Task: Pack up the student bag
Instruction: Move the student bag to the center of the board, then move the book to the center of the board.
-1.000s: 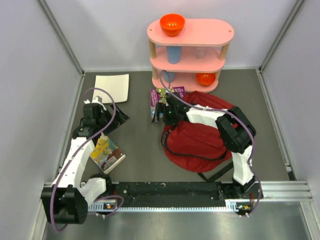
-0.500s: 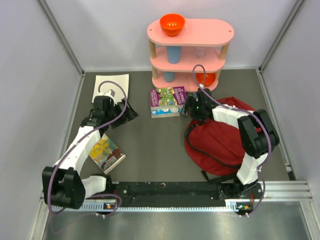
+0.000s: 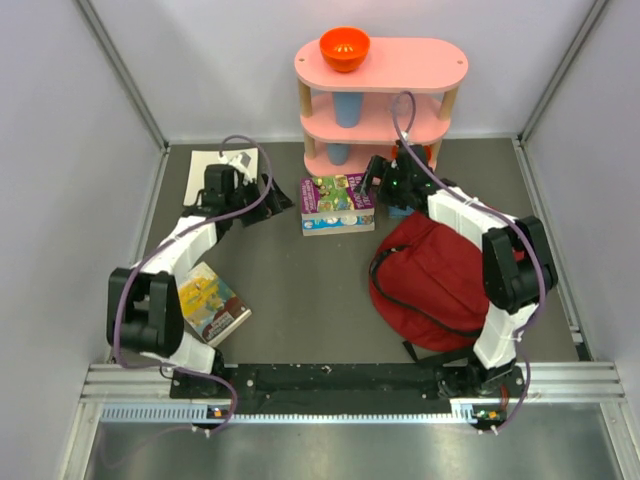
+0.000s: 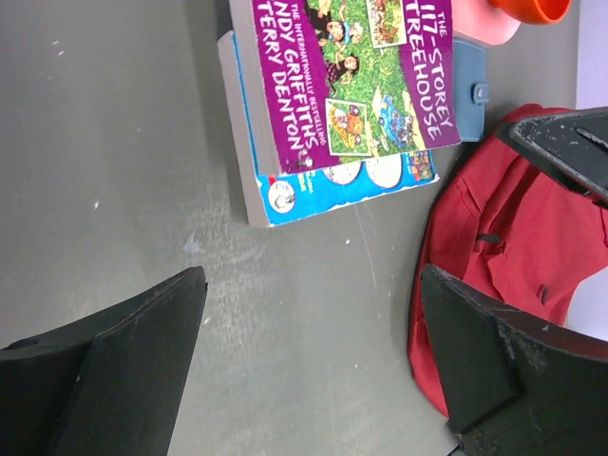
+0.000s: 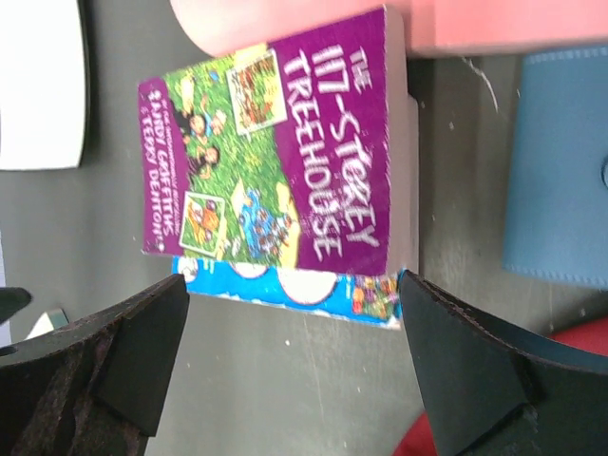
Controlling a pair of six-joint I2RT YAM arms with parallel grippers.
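Red backpack (image 3: 440, 275) lies on the desk (image 3: 290, 290), right side, near the shelf (image 3: 380, 120). Left gripper (image 4: 312, 294) and right gripper (image 5: 294, 294) — both spread wide, empty — flank two stacked books (image 3: 337, 203) just beside it.

I see the student bag (image 3: 440, 285) lying right of centre on the table (image 3: 300, 290). Just behind it and to its left, two stacked books (image 3: 337, 203) sit in front of the shelf unit (image 3: 420, 65), which has a bowl (image 3: 344, 47) on top. A lone book (image 3: 212, 305) lies near-left, and a sheet (image 3: 203, 163) far-left.
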